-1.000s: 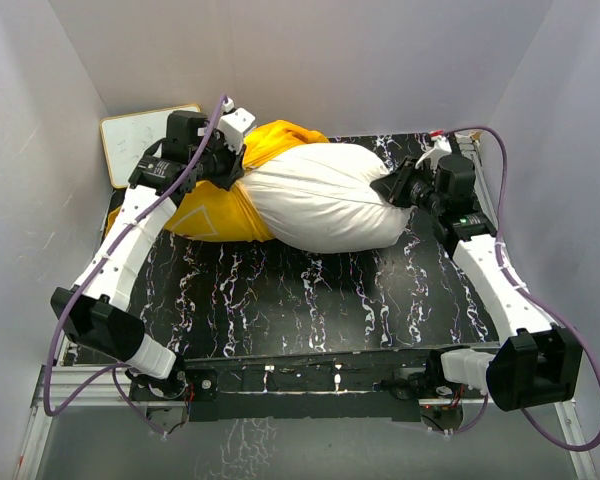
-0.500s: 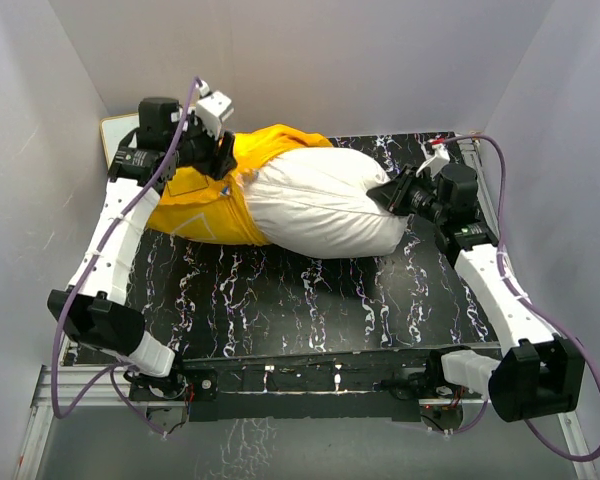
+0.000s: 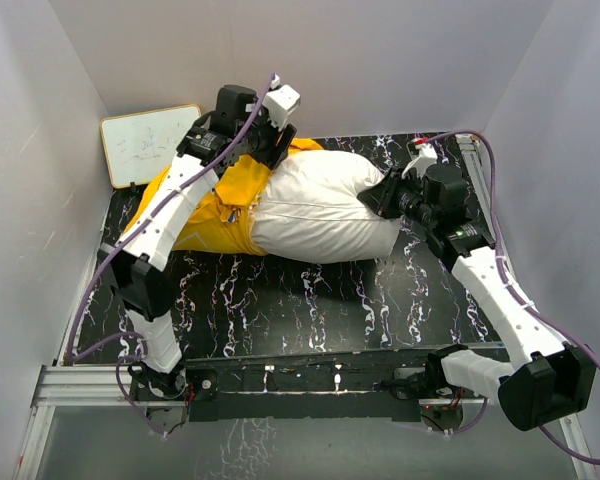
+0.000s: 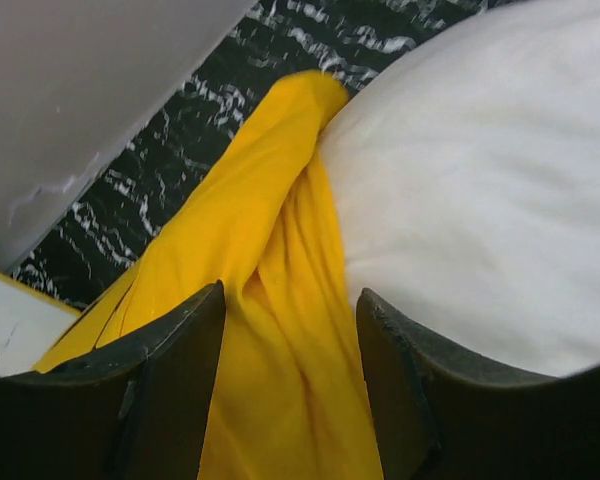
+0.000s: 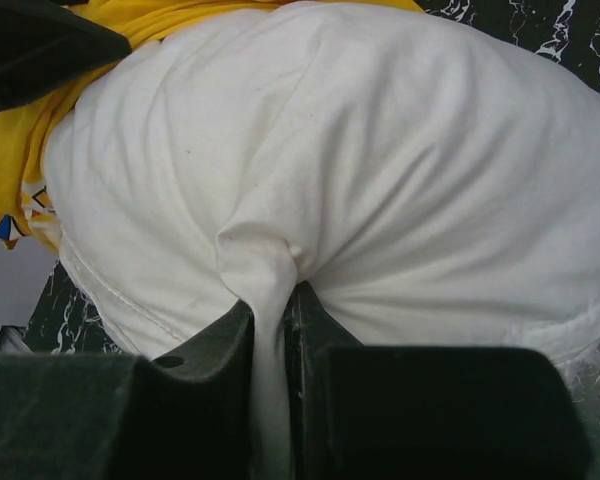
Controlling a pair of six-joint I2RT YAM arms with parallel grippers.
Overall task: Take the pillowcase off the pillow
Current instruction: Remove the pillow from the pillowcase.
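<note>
Plump wrinkled white pillow, bunched thin yellow pillowcase, left gripper spread wide above it, right gripper pinching a pillow fold.

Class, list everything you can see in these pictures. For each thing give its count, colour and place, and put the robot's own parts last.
pillow: one, white, lying across the far half of the table, mostly bare
pillowcase: one, bright yellow, bunched over the pillow's left end
board: one, white, in the far left corner
table: one, black with white marbling, under everything
cables: two, purple, one along each arm
left arm, right arm: two, white and black, reaching in from the near edge
left fingers: two, black, open over the pillowcase
right fingers: two, black, shut on a pinch of the pillow's right end
</note>
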